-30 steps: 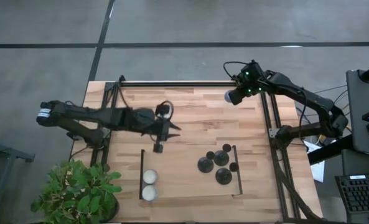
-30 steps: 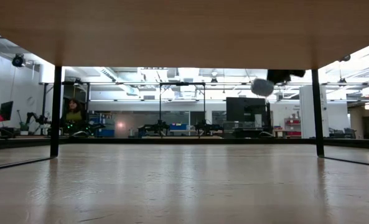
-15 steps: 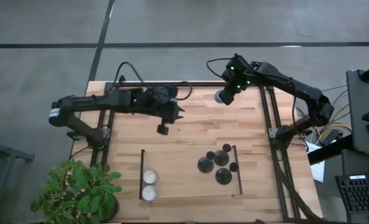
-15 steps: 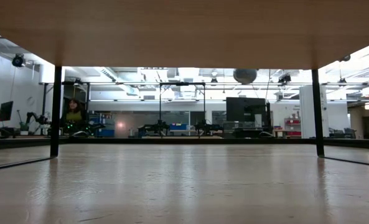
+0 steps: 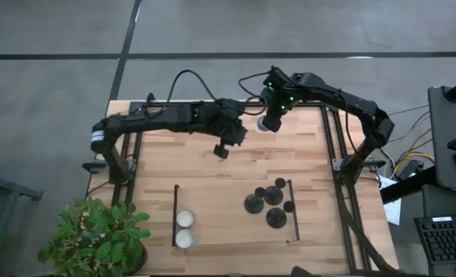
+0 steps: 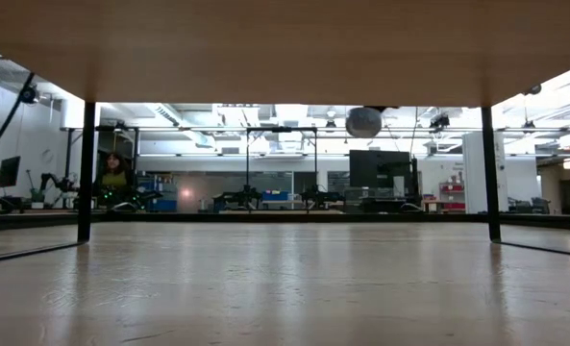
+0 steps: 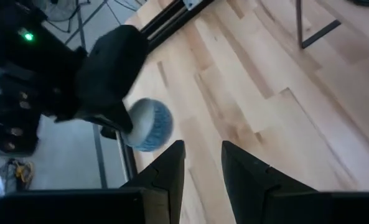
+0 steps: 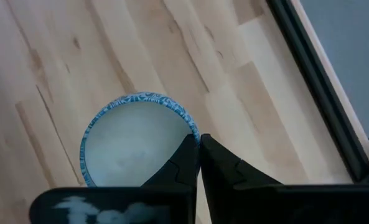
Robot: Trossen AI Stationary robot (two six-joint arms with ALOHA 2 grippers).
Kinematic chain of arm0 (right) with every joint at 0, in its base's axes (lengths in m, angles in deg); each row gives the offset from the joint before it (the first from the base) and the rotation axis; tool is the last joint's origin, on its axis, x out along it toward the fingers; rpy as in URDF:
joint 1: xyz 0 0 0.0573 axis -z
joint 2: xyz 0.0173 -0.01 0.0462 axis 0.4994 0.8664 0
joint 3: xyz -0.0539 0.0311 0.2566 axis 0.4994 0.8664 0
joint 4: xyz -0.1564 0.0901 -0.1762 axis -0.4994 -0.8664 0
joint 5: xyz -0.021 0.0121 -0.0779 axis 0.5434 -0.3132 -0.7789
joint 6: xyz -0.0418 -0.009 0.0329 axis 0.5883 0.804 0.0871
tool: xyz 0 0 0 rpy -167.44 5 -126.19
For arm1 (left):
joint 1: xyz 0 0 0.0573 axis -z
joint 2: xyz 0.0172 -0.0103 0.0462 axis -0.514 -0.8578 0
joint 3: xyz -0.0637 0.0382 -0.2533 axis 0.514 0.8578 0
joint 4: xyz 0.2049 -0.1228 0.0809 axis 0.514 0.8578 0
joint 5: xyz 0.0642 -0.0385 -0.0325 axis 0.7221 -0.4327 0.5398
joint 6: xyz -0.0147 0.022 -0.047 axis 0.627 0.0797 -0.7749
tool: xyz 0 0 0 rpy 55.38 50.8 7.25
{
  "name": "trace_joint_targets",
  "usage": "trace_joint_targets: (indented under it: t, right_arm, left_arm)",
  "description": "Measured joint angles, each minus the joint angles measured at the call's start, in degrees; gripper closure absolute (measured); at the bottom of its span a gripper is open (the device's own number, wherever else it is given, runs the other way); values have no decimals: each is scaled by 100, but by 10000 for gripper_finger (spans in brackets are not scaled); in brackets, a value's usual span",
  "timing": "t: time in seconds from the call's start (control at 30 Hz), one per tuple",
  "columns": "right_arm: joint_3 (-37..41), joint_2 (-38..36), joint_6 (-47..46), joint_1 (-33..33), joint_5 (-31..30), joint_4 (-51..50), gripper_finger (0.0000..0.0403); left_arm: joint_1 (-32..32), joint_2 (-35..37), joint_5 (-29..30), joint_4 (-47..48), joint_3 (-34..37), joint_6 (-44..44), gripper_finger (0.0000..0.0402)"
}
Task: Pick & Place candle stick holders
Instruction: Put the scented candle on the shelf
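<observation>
Over our pale wooden tabletop (image 5: pixel 235 177), the right end effector (image 5: pixel 265 123), closed pinching a blue-rimmed white bowl's (image 8: pixel 137 140) thin rim, risks dropping it near the half-open left end effector (image 5: pixel 222 149).

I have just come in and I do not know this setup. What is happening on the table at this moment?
Both arms are over the far part of the wooden table. The right gripper is shut on the rim of a small blue-patterned bowl and holds it above the surface. The left gripper hangs close beside it, holding nothing. The black candle stick holders sit untouched in a cluster near the front right, and two white balls lie at the front left.
</observation>
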Motion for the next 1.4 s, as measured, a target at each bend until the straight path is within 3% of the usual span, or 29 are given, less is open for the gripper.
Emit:
trace_joint_targets:
  t: [0.27,0.57,0.77,1.27,1.4]
  right_arm:
    - [-116,-86,806,-267,-19,128,394]
    - [-327,-143,1295,-641,36,161,394]
    - [-343,-143,1236,-726,729,130,394]
    - [-325,-143,1095,-723,769,54,394]
    - [-302,-143,1100,-727,777,30,394]
  left_arm:
    - [-52,-482,2,69,-328,244,298]
    - [-103,-511,-1,-312,-320,406,298]
    - [-205,-501,-16,-324,-320,526,298]
    - [-586,-507,-1232,-36,-316,98,298]
    - [-590,-508,-1310,-45,-313,103,298]
